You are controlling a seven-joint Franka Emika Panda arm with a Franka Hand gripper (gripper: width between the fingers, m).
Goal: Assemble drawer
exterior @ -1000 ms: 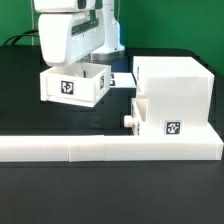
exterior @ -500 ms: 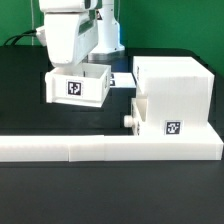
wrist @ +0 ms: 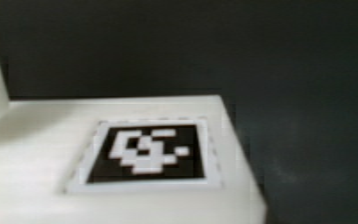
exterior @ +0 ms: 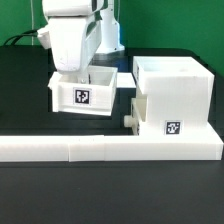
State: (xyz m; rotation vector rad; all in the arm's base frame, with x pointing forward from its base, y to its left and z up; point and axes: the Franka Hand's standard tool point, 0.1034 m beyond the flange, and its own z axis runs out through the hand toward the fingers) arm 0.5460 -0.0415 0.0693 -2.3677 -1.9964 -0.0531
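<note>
Tray sits under the arm, just beside the housing on the exterior view's left, apparently lined up for its open slot. Gripper hidden behind its white body; it's clamped on the tray. Second tray already seated, knob out.

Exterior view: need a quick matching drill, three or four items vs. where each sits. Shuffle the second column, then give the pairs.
Items:
1. held tray
2. housing
3. round knob
4. long low wall

Places:
A. along the front of the table
B. at the exterior view's right
C. under the arm, at the exterior view's left
D. on the tray partly slid into the housing

Pairs: 1-C, 2-B, 3-D, 4-A
</note>
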